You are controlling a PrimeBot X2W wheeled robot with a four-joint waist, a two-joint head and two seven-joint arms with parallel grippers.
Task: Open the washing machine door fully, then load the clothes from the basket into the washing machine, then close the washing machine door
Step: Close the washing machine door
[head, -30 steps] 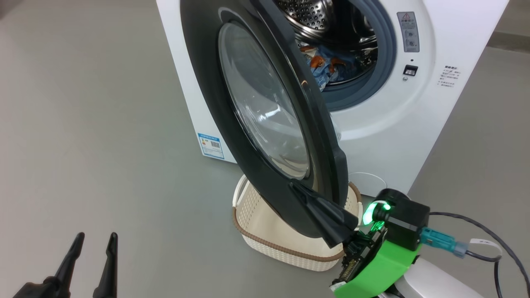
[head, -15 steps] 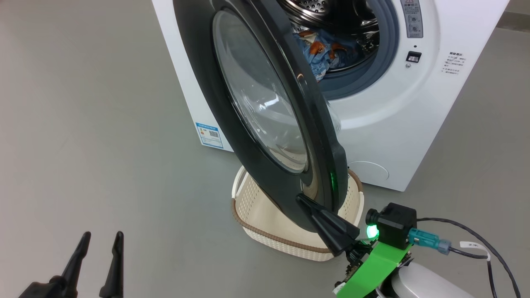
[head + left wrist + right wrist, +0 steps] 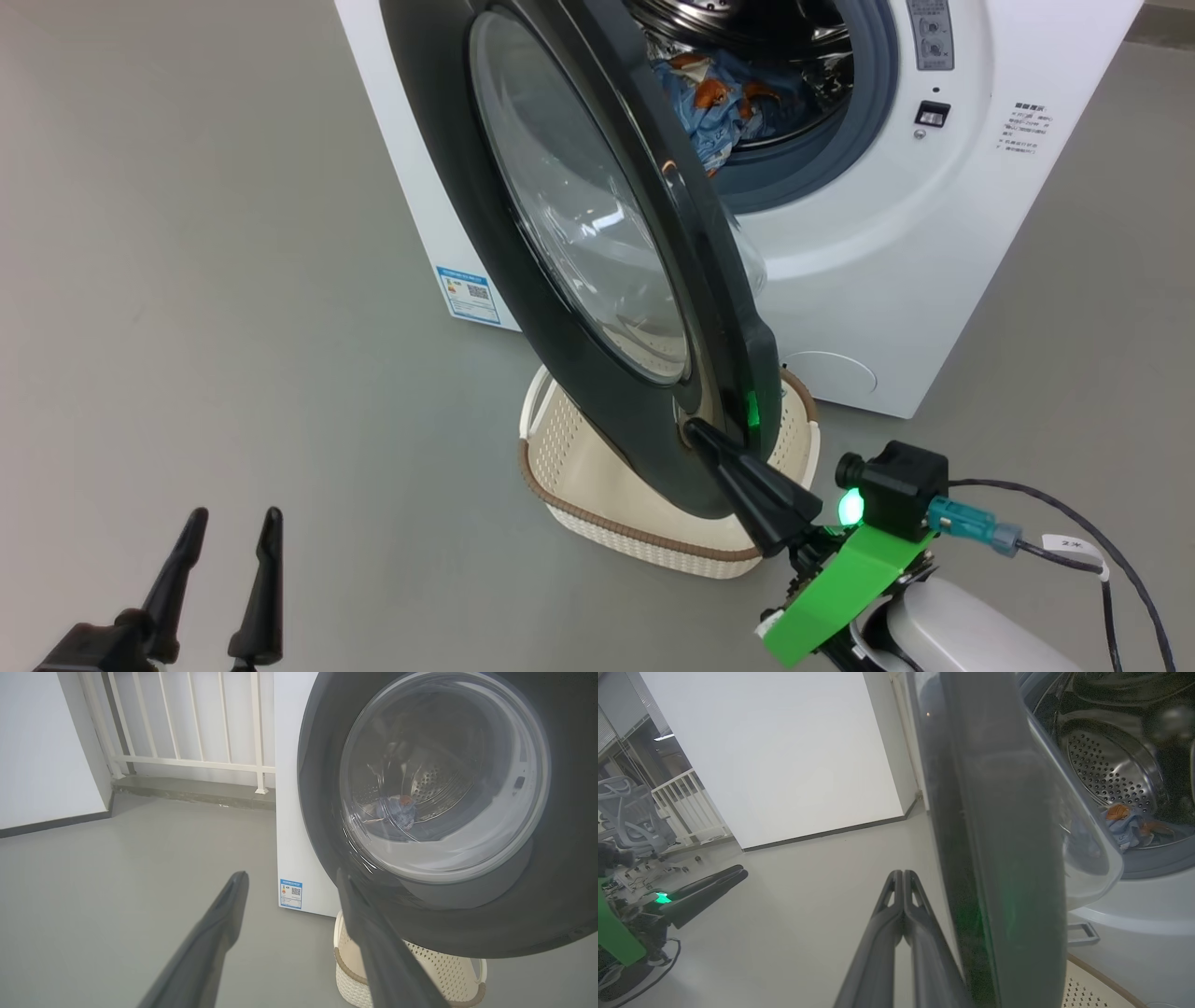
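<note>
Clenched shut and empty, my right gripper (image 3: pixel 695 433) rests its tip on the glossy black round glass-windowed door (image 3: pixel 560 373), standing half open over the cream-white perforated basket (image 3: pixel 635 549). Risk: tip skids off slick rim; door stalls unlatched.

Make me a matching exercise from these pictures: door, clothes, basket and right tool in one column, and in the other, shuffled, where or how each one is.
Column one
1. door
2. clothes
3. basket
4. right tool

Column two
A. on the floor, beneath the door
B. shut, tip at the door's lower rim
C. half open
D. inside the drum

Pairs: 1-C, 2-D, 3-A, 4-B
</note>
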